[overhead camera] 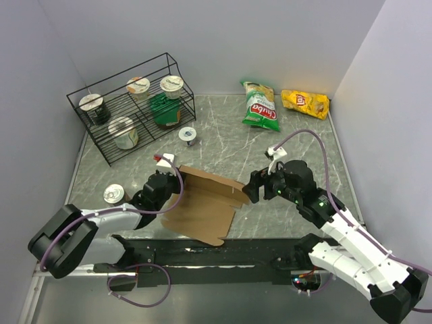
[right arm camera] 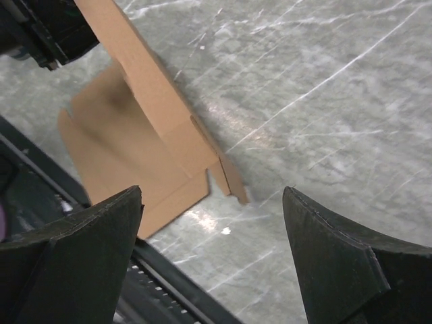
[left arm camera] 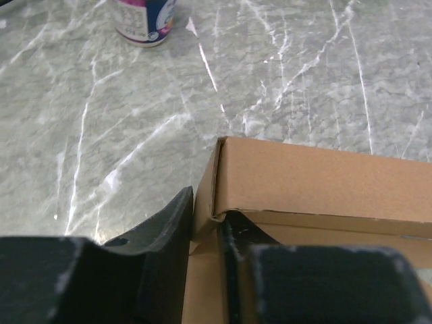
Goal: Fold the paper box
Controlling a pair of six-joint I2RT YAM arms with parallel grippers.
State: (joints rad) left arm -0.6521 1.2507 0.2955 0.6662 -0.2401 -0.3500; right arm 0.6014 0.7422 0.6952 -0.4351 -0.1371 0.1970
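Clutter near paper box (overhead camera: 202,210), none touching: can (overhead camera: 113,194), cup (overhead camera: 188,136), wire rack (overhead camera: 116,75), green chip bag (overhead camera: 260,106). Left gripper (left arm camera: 209,243) clamps raised flap; right gripper (right arm camera: 212,196) spread wide.

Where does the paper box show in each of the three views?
Top external: paper box at centre, between the two arms.
Left wrist: paper box at lower right, one wall raised.
Right wrist: paper box at upper left.
Shared landmark: the left pincer at the box's raised wall, seen in all three views.
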